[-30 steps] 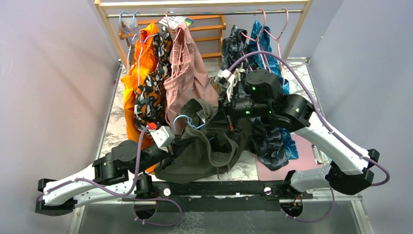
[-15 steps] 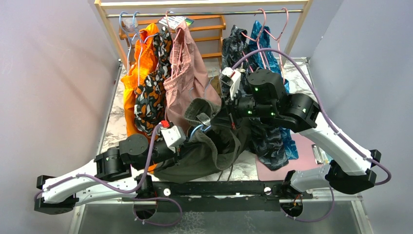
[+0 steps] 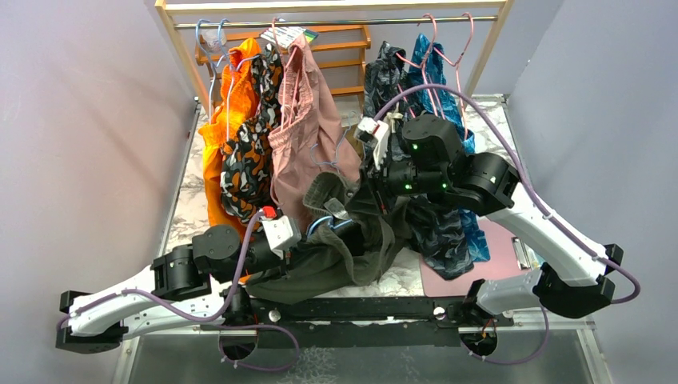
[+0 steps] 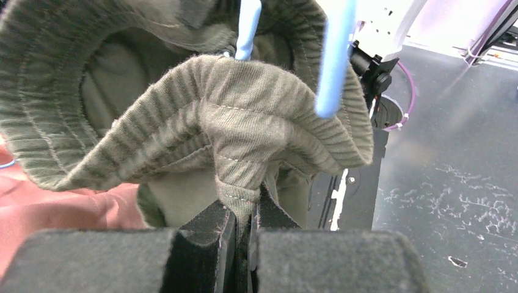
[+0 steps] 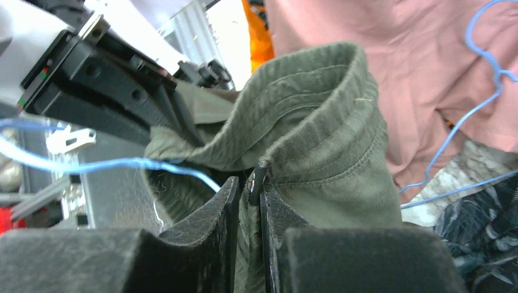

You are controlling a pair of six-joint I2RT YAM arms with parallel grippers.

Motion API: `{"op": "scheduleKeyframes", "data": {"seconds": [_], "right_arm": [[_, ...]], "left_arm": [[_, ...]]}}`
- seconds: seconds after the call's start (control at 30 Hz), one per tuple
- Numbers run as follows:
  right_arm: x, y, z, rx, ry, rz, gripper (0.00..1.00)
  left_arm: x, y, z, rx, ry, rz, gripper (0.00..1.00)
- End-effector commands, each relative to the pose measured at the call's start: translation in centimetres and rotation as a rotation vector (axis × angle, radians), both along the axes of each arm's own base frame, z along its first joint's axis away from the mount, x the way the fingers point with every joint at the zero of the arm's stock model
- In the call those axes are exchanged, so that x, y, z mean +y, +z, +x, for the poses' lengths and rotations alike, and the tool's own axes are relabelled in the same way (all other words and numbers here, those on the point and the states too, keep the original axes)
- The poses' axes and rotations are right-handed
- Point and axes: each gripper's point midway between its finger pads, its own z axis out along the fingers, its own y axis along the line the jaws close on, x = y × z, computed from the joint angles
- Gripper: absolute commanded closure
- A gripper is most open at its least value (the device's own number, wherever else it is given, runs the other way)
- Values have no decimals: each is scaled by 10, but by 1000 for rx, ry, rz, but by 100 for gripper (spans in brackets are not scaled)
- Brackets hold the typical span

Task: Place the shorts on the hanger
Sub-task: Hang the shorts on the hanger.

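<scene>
**Shorts (image 3: pixel 336 260) clamped at two points**

The low, forward-reaching left end effector (image 4: pixel 244 213) is closed on a ribbed olive fold. The right end effector (image 5: pixel 247 195), bent inward, is clamped on the stitched waistband. The thin blue wire hanger (image 4: pixel 335 55) is passed into the waistband, above the worktop's (image 3: pixel 182 204) middle.

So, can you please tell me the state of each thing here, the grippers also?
shorts, bunched, held by the waistband, not hung.
hanger, wire reaching into the waist opening.
left gripper, shut on shorts.
right gripper, shut on shorts.
</scene>
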Motion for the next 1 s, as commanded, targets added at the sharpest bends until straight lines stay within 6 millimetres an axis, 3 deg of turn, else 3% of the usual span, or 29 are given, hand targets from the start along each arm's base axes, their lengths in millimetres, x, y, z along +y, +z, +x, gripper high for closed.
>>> {"op": "scheduleKeyframes", "data": {"seconds": [0.0, 0.13, 0.3, 0.43, 0.6, 0.67, 0.87, 0.97], "right_arm": [[3, 18, -34, 9, 185, 107, 78], [5, 15, -37, 41, 189, 114, 78], [2, -11, -10, 17, 64, -27, 67], [1, -19, -7, -40, 32, -109, 56], [-10, -35, 23, -134, -151, -252, 55], [-15, -33, 33, -171, -213, -261, 59], [-17, -26, 43, -237, -236, -272, 98], [-20, -22, 50, -295, -279, -296, 99]], "left_arm": [[3, 24, 2, -51, 16, -142, 100], [0, 24, 6, -71, 36, -209, 100], [-8, 18, 13, -70, 64, -262, 100], [-11, 11, 21, -66, 105, -296, 100], [-16, 2, 30, -56, 152, -341, 100], [-17, -3, 32, -52, 167, -355, 100], [-17, -7, 38, -51, 200, -389, 100], [-15, -5, 41, -54, 219, -398, 100]]}}
